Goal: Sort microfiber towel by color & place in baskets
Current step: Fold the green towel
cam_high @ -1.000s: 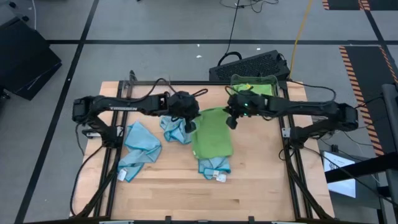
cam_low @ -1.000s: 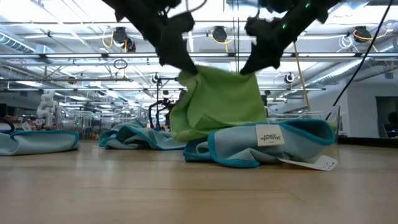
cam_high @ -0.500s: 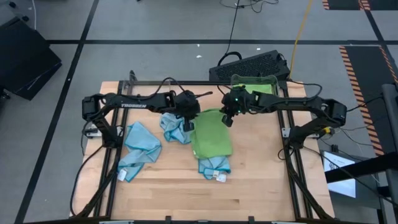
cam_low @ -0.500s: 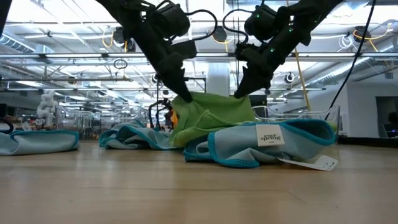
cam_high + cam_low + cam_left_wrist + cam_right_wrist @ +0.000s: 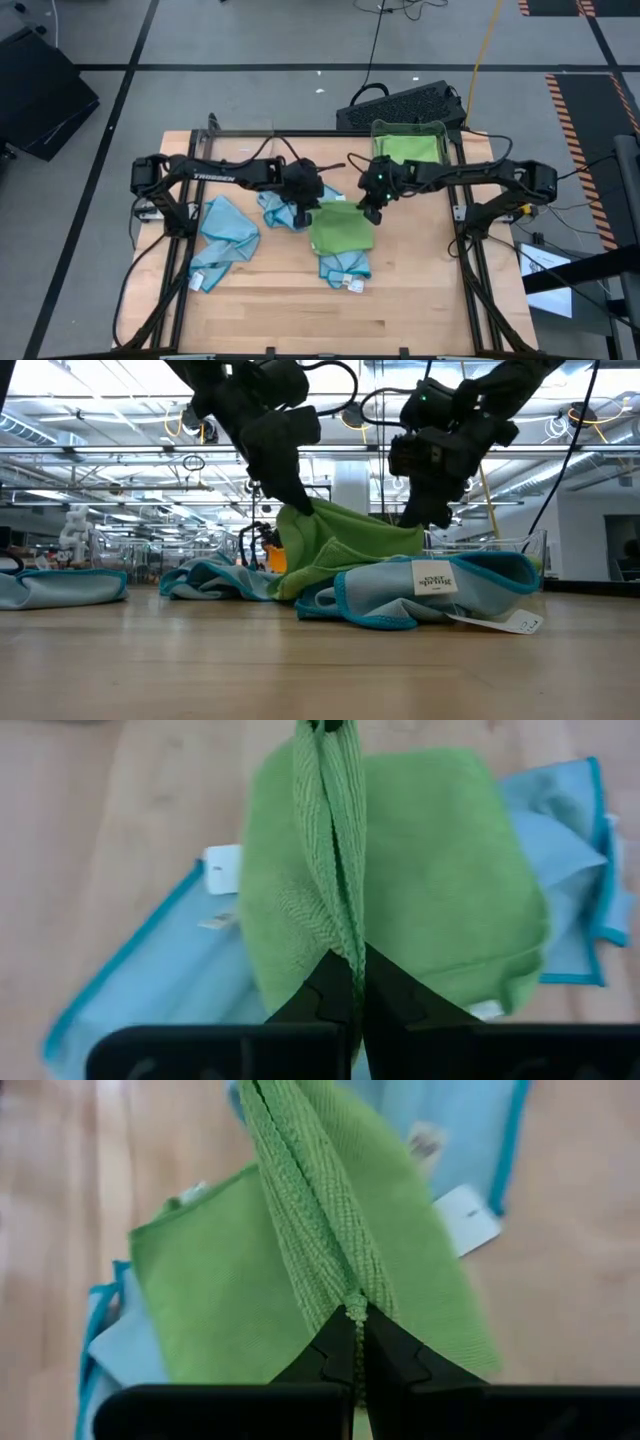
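A green towel lies folded over on a blue towel near the table's middle. Its raised edge is strung between my two grippers. My left gripper is shut on that edge's left end, and my right gripper is shut on its right end. In the low view the green towel rises as a ridge between my left gripper and my right gripper. A clear basket at the far right holds a green towel. My left gripper pinches the green towel's bunched edge at its left end between its two fingers, slanting down from the far left. That edge is lifted; the towel's lower part rests on the blue towel. My right gripper pinches the same edge at its right end between its two fingers, slanting down from the far right. The edge runs as a gathered ridge toward the other gripper, above the towel's flat part.
Two more blue towels lie left of the middle: one toward the left edge, one under the left arm. A dark keyboard-like thing sits beyond the far edge. The nearest quarter of the wooden table is bare.
Both grippers have sunk, tipped further downward and come toward the table's near edge, staying shut. They have carried the green towel's far edge with them. The towel, spread longer before, now lies folded over itself; its near part has stayed on the blue towel.
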Robot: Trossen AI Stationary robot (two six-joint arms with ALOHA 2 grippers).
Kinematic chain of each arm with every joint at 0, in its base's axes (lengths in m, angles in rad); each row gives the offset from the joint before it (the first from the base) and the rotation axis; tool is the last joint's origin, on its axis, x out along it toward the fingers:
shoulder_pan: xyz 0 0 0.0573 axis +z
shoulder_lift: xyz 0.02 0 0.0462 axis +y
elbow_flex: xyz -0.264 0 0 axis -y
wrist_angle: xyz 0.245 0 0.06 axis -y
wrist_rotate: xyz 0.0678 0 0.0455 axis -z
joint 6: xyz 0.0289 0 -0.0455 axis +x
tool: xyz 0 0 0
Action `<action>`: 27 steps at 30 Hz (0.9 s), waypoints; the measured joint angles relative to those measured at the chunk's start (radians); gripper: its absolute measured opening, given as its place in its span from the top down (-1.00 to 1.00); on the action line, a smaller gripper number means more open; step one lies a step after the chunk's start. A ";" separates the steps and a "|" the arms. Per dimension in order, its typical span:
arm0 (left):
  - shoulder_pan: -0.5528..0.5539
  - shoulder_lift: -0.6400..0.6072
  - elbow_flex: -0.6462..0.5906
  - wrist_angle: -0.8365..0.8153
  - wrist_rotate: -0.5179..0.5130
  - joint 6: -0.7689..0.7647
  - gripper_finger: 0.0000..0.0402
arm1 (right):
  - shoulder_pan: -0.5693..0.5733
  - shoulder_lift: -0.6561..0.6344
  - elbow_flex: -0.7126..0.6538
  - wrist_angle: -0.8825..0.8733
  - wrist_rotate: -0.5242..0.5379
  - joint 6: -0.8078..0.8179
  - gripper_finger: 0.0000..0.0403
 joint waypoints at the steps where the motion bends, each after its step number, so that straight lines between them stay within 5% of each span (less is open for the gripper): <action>1: -0.007 0.000 0.000 0.000 0.010 -0.012 0.96 | 0.007 0.000 -0.009 0.005 -0.010 0.012 1.00; 27: -0.165 0.071 0.000 0.076 0.063 -0.121 0.96 | 0.157 -0.013 -0.036 -0.069 -0.121 0.062 1.00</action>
